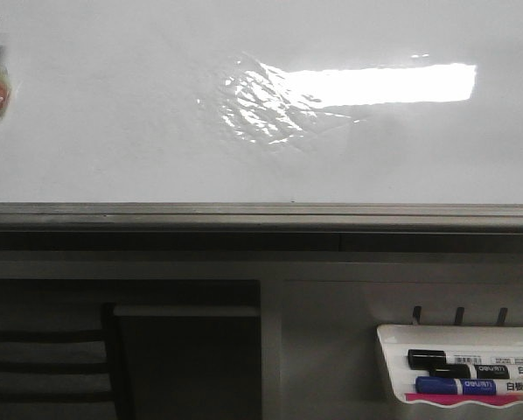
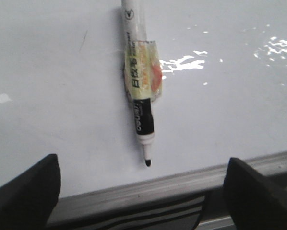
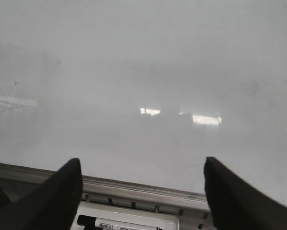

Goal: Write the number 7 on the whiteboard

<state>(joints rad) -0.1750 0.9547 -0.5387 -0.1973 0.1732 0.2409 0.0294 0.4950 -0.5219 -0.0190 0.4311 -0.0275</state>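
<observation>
Where whiteboard (image 2: 220, 110) gleams, "deli" marker (image 1: 458, 386)

Glossy white whiteboard (image 1: 113, 114) with grey rail; white marker (image 2: 139, 81), black tip, yellow-orange label; black and blue tray markers (image 1: 454, 374).

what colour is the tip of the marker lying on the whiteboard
Black. The marker has a black tip, clearest in the left wrist view, on the whiteboard.

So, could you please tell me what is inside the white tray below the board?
The tray holds a black marker and, in front of it, a blue marker. A pink strip covers the tray's front, so anything lower down cannot be seen.
</observation>
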